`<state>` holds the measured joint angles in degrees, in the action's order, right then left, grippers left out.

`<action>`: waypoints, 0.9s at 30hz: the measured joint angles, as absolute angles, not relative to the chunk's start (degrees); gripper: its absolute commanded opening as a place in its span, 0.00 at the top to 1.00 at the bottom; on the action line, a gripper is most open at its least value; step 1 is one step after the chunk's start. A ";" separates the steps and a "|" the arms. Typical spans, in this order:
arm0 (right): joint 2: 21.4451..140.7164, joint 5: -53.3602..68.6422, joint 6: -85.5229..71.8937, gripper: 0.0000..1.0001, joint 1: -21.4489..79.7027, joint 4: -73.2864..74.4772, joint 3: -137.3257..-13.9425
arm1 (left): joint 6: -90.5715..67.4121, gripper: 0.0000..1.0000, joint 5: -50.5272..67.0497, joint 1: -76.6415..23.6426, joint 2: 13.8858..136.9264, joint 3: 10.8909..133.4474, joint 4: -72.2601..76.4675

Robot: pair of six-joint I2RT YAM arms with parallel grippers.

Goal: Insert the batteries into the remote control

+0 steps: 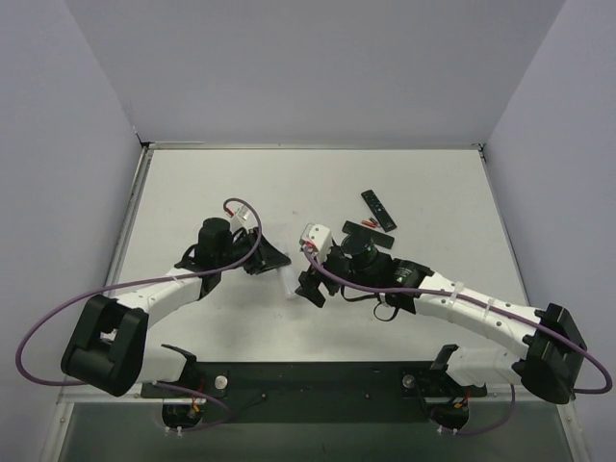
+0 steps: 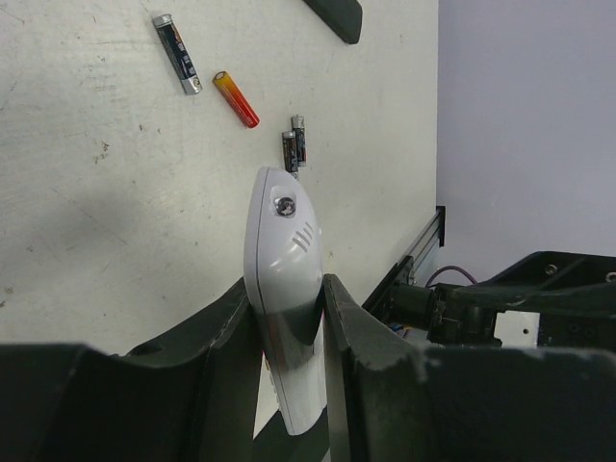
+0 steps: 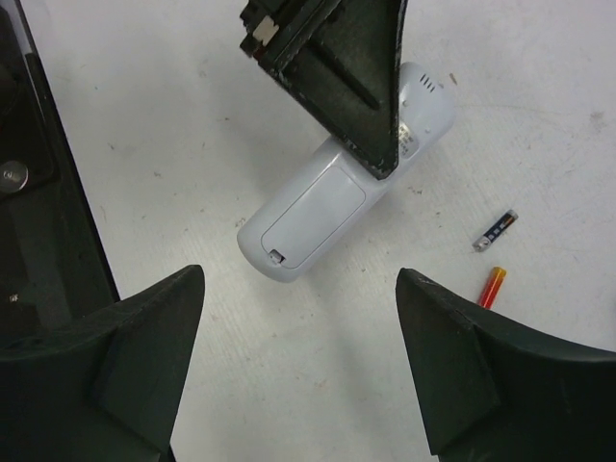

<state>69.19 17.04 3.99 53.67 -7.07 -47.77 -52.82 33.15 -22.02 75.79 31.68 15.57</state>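
The left gripper (image 2: 287,289) is clamped on the white remote (image 2: 284,231) at mid-body — its nose sticks out past the fingers. The right gripper (image 3: 298,289) hangs wide open and empty over the remote's cover end. The batteries (image 2: 236,98) — red and grey — lie loose on the table (image 2: 96,192) beyond the nose, clear of both grippers.

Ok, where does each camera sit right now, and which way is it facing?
Top external: above and behind the bases, looking down on the table; both arms show, left tool and right tool close together mid-table.
Left wrist: on the left arm, looking along its fingers, clamped on the white remote; batteries beyond.
Right wrist: looking down between its open fingers at the remote's battery cover.
Shared: both wrist views show the remote and a red battery.
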 measured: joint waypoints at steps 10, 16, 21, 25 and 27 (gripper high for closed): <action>69.89 23.88 10.61 0.24 53.67 -11.81 -43.79 | -48.21 1.00 35.70 -22.00 75.79 33.98 8.08; 73.01 26.35 13.85 0.24 53.67 -12.71 -43.81 | -46.02 1.00 37.78 -22.00 76.18 33.98 6.22; 75.75 27.64 16.69 0.28 53.67 -12.03 -44.91 | -45.56 1.00 39.03 -22.00 76.66 33.98 6.31; 76.95 27.64 18.61 0.37 53.69 -11.44 -45.65 | -46.70 1.00 39.88 -22.00 78.15 33.78 8.10; 77.06 27.33 19.73 0.42 53.71 -11.38 -45.65 | -47.44 1.00 40.16 -22.00 78.61 33.65 9.08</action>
